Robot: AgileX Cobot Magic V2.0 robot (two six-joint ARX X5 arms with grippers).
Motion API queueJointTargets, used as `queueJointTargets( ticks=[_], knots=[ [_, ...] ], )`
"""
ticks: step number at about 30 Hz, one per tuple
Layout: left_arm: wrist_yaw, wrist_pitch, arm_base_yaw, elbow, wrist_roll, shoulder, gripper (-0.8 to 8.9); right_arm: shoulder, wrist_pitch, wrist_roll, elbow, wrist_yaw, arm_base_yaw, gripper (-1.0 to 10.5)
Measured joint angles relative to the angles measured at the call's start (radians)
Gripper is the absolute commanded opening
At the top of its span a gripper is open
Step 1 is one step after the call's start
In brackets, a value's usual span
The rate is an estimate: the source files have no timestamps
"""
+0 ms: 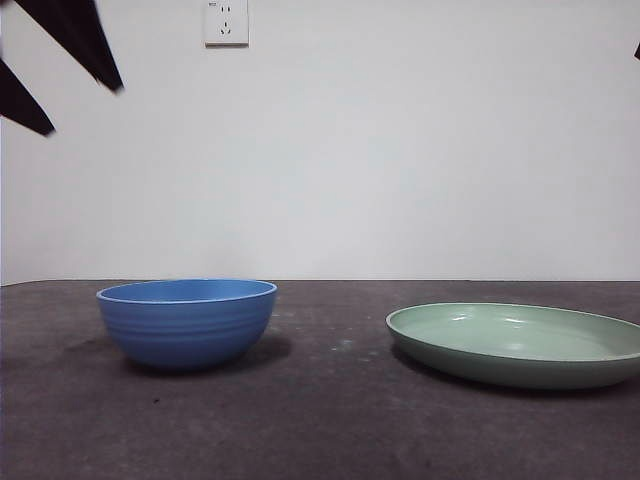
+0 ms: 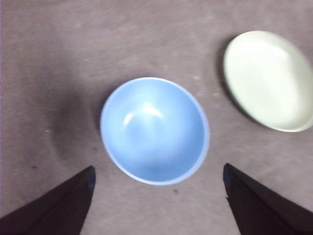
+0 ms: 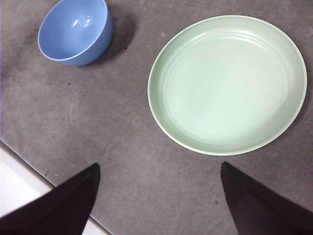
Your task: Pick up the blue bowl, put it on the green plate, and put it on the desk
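The left claw (image 2: 159,171) hangs high above the counter (image 1: 330,420) with its two black jaws spread wide and nothing between them; the blue bowl (image 2: 155,130) sits below and to the right of it, in line with the gap but well clear of both jaws. In the front view this claw (image 1: 70,75) shows only as two dark pointed tips at the upper left corner, far above the bowl. The right claw (image 3: 159,169) is also raised and spread wide, empty, hovering short of the green plate (image 3: 228,84) without touching it; in the front view only a tiny dark speck at the top right edge may belong to it. The blue bowl (image 1: 187,322) stands upright on the left part of the counter, mouth up and empty, with faint ribs around its outside. The green plate (image 1: 518,344) lies flat on the right part of the counter, also empty, well apart from the bowl with a bare stretch of dark grey counter between them. Behind the counter rises a plain white wall with a white socket (image 1: 226,22) near the top. In the right wrist view a white strip (image 3: 19,191) runs along the counter's edge.
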Motion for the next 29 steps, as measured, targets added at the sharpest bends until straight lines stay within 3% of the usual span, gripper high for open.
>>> queueJointTargets(
  ticks=[9, 24, 29],
  knots=[
    [-0.113, 0.032, -0.029, 0.101, 0.001, 0.28, 4.02, 0.0, 0.0, 0.0, 0.0, 0.0, 0.0, 3.9],
    [-0.139, 0.119, -0.029, 0.102, 0.001, 0.536, 3.97, 0.0, 0.006, 0.0, 0.0, 0.001, 0.0, 3.9],
    [-0.141, 0.131, -0.03, 0.102, 0.0, 0.562, 2.86, 0.0, 0.006, 0.0, 0.0, 0.001, 0.0, 3.9]
  ],
)
